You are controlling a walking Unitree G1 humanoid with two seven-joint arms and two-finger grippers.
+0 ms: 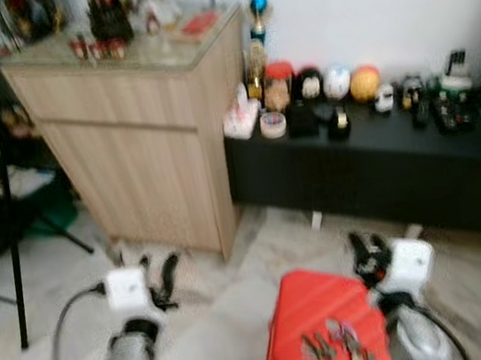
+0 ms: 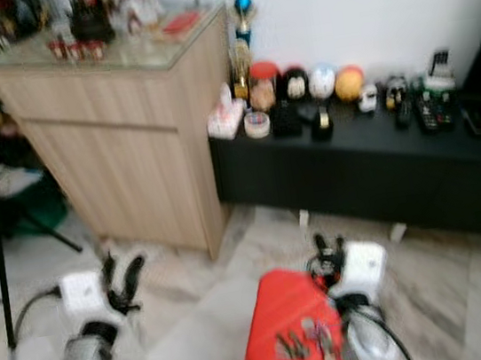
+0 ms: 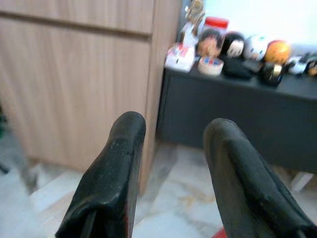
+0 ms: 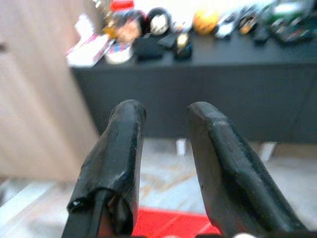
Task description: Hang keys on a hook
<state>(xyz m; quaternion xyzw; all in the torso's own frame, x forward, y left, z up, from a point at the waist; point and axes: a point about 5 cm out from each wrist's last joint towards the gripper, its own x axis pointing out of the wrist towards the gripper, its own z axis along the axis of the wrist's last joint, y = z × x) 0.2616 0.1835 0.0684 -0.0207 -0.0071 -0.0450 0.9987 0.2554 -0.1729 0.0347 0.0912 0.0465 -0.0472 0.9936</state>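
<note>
The bunch of metal keys (image 1: 337,343) lies on the red plastic stool (image 1: 317,308). The right gripper (image 1: 369,256), fingers apart and empty, hovers beside the stool, nearer than the open, empty left gripper (image 1: 160,283).

— Right down front, a red stool (image 1: 317,312) stands on the pale marble floor (image 1: 228,280), and a bunch of keys (image 1: 340,343) lies on its seat.

— And beyond it?

— A low black bench (image 1: 382,165) along the white wall, crowded: round doll heads (image 1: 308,84), an orange ball (image 1: 365,84), a roll of tape (image 1: 273,124), a tissue pack (image 1: 240,119), remotes (image 1: 450,106) further right — I think, it's blurred.

— To its left?

— A wooden cabinet (image 1: 140,131) on the floor, touching the bench's end, with a glass top carrying small figurines (image 1: 111,23) and a flat red item (image 1: 200,23).
</note>
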